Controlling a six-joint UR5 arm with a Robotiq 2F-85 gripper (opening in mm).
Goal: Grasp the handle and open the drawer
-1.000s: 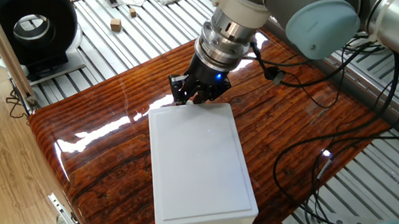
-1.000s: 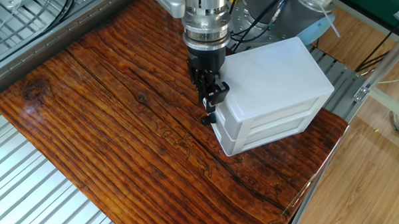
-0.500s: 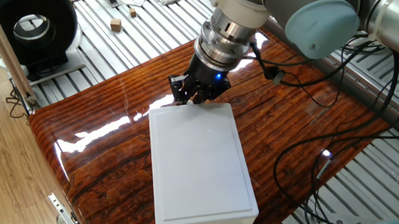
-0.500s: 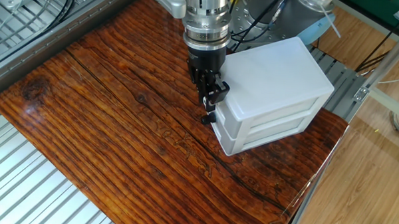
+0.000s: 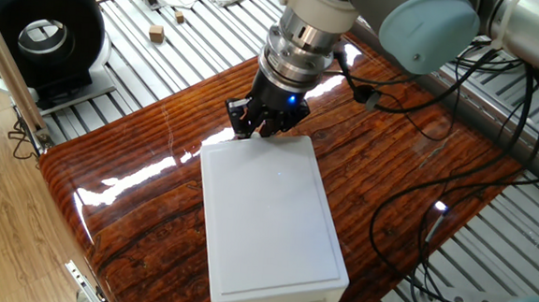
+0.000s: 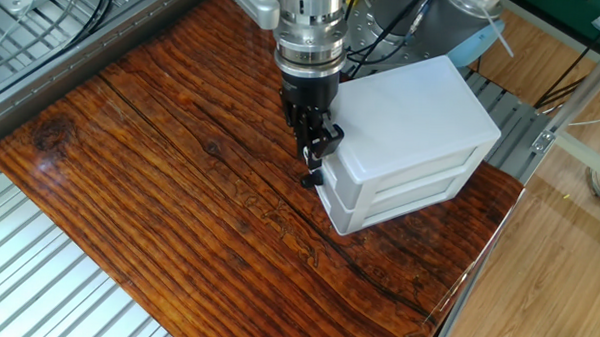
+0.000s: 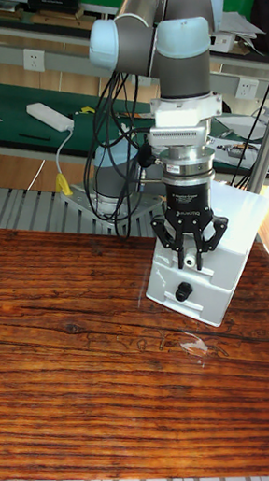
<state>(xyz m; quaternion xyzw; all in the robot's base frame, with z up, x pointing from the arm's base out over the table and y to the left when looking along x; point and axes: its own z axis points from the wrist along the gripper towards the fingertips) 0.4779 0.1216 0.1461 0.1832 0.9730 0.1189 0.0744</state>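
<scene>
At the white box's (image 6: 412,112) front end, my gripper (image 7: 193,252) pinched shut on the upper drawer's (image 6: 405,162) handle (image 7: 194,257); the drawer looked barely out, most pulling remained.

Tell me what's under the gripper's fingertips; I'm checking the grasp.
The gripper hangs at the white box's front end. Below it sits a dark knob. An off-white handle shows between the fingers.

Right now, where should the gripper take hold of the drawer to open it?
By its handle, showing between the gripper's fingers. The drawer has a flat front, so that nub looks like the only thing to pinch. Come straight at the front face, jaws straddling the nub.
</scene>
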